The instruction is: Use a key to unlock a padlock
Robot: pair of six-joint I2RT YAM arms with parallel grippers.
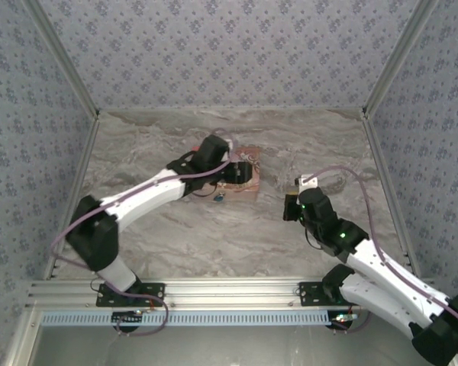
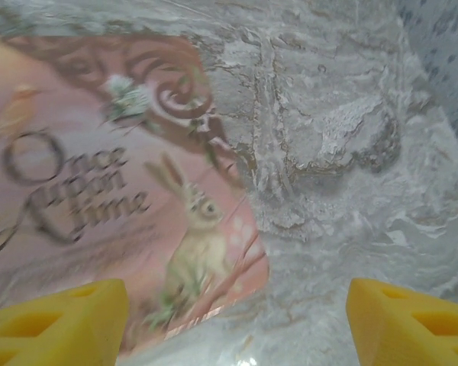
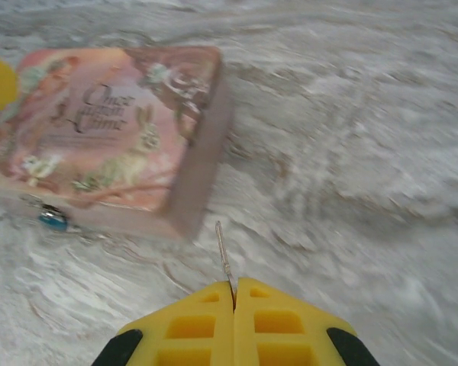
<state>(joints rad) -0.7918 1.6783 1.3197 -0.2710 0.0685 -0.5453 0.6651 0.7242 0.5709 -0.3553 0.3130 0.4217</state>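
Right gripper (image 3: 233,288) pinched the key (image 3: 224,255), a thin, stiff, likely slippery sliver, by its end; the tiny padlock (image 3: 53,219), surely light, lay against the pink box (image 3: 122,130), near the spread left gripper (image 2: 237,320).

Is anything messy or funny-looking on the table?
Nothing looks spilled or broken. The pink box sits a little crooked on the table, with the tiny blue padlock at its near side. The thin key pokes out of the shut right gripper, leaning slightly.
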